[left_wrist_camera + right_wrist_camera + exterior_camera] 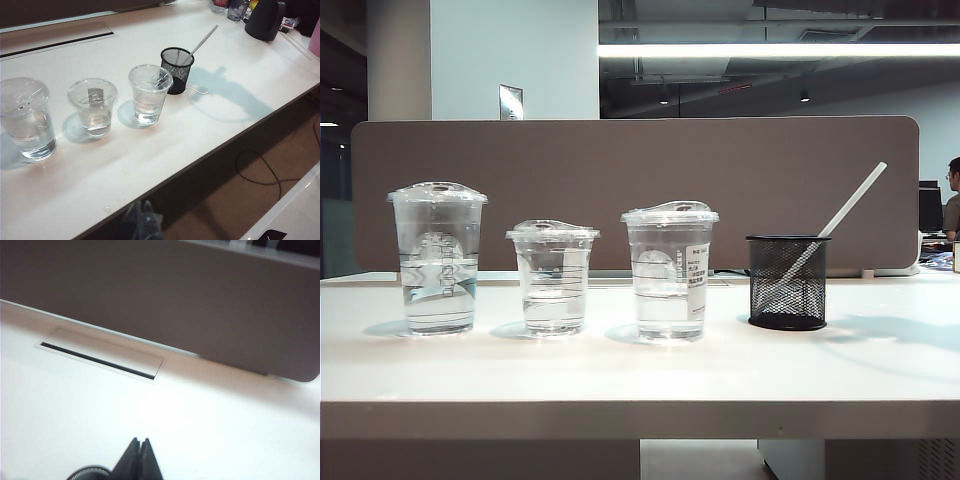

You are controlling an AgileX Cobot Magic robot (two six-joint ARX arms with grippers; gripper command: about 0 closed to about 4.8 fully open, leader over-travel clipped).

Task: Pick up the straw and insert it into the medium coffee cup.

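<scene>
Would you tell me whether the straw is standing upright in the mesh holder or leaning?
Leaning. The straw rests tilted in the black mesh holder, its upper end angling away from the cups; neither gripper touches it.

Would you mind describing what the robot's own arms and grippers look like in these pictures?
Very little of them shows. In the right wrist view the right gripper appears as two dark, nearly black fingers tapering to pointed tips, pressed together, with the rim of the black mesh holder beside their base. The left wrist view shows only a blurred dark, glossy shape at its edge, probably the left gripper. No cables or markings are visible, and neither arm appears in the exterior view.
</scene>
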